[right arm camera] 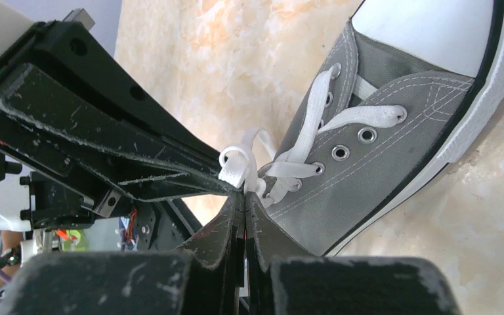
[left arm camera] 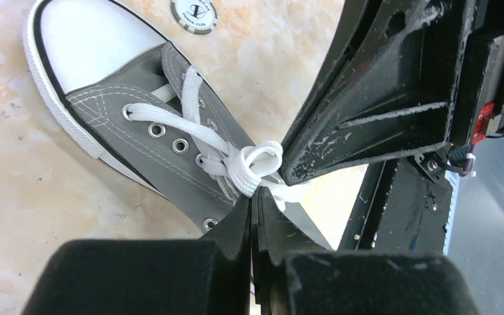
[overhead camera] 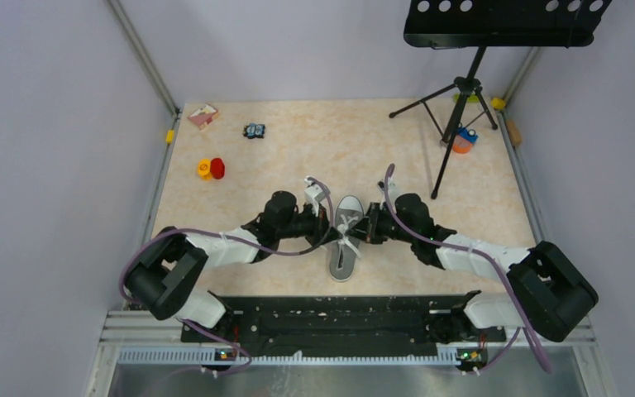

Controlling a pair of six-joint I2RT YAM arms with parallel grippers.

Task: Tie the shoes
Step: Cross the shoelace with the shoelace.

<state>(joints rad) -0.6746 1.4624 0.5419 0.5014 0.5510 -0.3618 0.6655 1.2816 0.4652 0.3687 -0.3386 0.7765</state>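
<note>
The grey canvas shoe (overhead camera: 346, 248) lies mid-table, its white toe cap (left arm camera: 92, 39) pointing away from the arm bases. Its white laces (left arm camera: 260, 165) bunch into a small loop over the tongue. My left gripper (left arm camera: 254, 197) comes in from the shoe's left and is shut on a lace at that bunch. My right gripper (right arm camera: 244, 195) meets it from the other side, shut on the lace loop (right arm camera: 235, 164). Both sets of fingertips nearly touch above the eyelets; from above the left gripper (overhead camera: 334, 225) and right gripper (overhead camera: 364, 228) flank the shoe.
A black music stand (overhead camera: 463, 91) on a tripod stands at the back right, an orange and blue object (overhead camera: 463, 141) by its legs. Yellow and red caps (overhead camera: 211, 169), a small box (overhead camera: 203, 116) and a dark toy (overhead camera: 254, 131) sit back left. A round token (left arm camera: 193, 13) lies beside the toe.
</note>
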